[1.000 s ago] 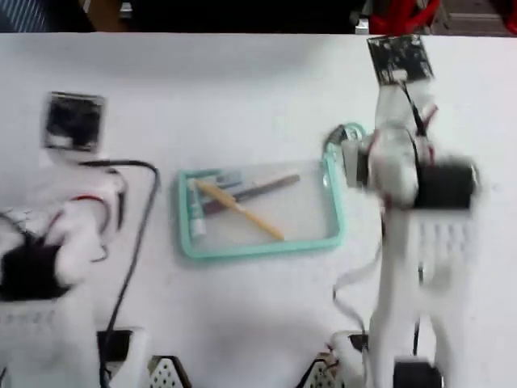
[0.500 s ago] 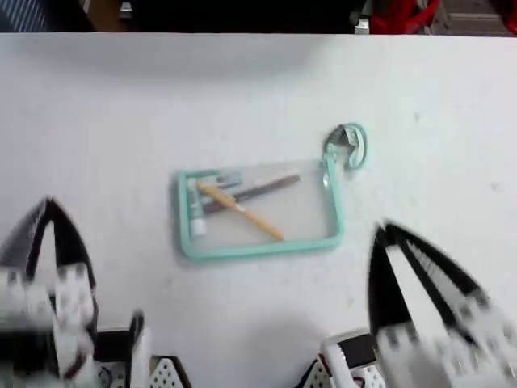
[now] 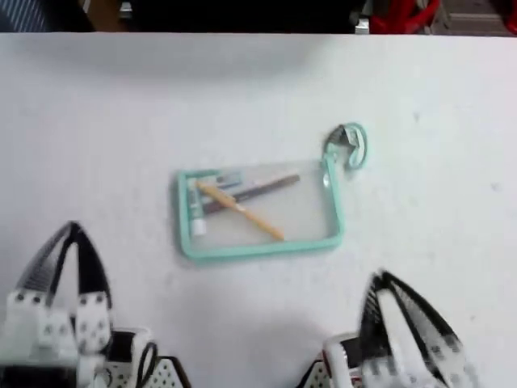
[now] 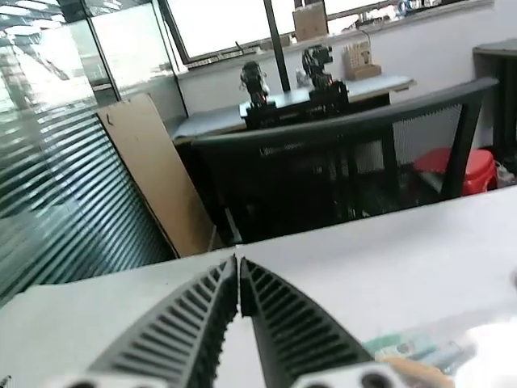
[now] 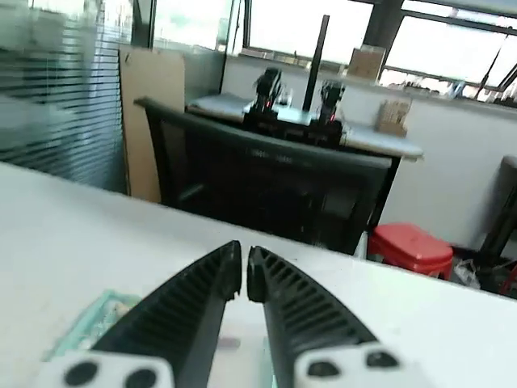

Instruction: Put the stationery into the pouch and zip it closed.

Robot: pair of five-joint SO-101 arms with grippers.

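nearest, low at the near edge of the worktop [image 3: 121, 105]: left pincer [image 4: 239, 273], pressed together on nothing, ribbed jaws tip to tip, held above the surface and aimed outward across it. well apart on the other side: right pincer [image 5: 244, 271] in the same pose, closed but for a hairline at the tips, likewise empty, raised and pointing away. no contact with any task thing.

further out, about midway between the two and flat on the worktop: pouch [image 3: 258, 214], clear-faced with a teal border. seen through the face, apparently already inside: yellow pencil [image 3: 240, 210] lying slantwise, dark pen [image 3: 260, 190] crossing it, small pale tube [image 3: 196, 212] along one short side. at the far corner on the right arm's side, touching the border: teal loop [image 3: 353, 145] with a small metal piece, probably the zip pull. zip open or shut: cannot tell from here.

handling, as a guess: light, soft and floppy, slick against the smooth white surface, so likely to skate or bunch under a one-sided tug. best pinned at the firmer teal border near the loop corner with one pincer, the loop or pull pinched with the other and drawn along the edge. pencil and pen stiff, thin, prone to rolling; no need to touch if truly inside.

farthest, past the worktop's far edge: dark chair [image 4: 339, 153].
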